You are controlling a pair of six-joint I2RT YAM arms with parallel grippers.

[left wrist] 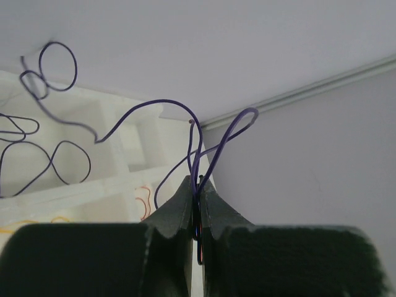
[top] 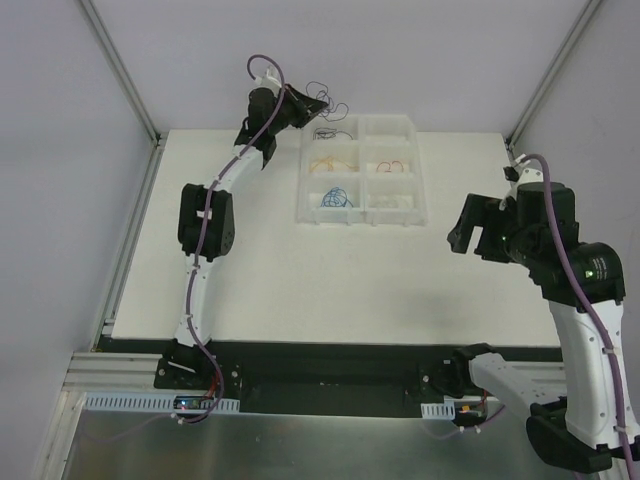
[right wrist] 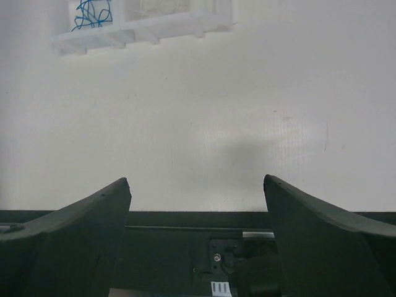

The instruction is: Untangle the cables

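My left gripper [top: 300, 106] is raised above the tray's far left corner and is shut on a dark purple cable [top: 326, 100]. In the left wrist view the fingers [left wrist: 198, 182] pinch its strands, and the cable [left wrist: 162, 101] loops up and away to the left. The white divided tray [top: 415, 122] holds a dark cable [top: 325, 133], an orange cable [top: 333, 162], a red cable [top: 390, 167] and a blue cable [top: 337, 197], each in its own compartment. My right gripper [top: 475, 230] is open and empty, above the table to the right of the tray.
The right wrist view shows the open right gripper [right wrist: 198, 185], the tray's near edge [right wrist: 142, 28] and the blue cable [right wrist: 93, 12]. The left wrist view shows the tray wall [left wrist: 117, 133], an orange cable [left wrist: 145, 201] and the frame rail at the back wall.
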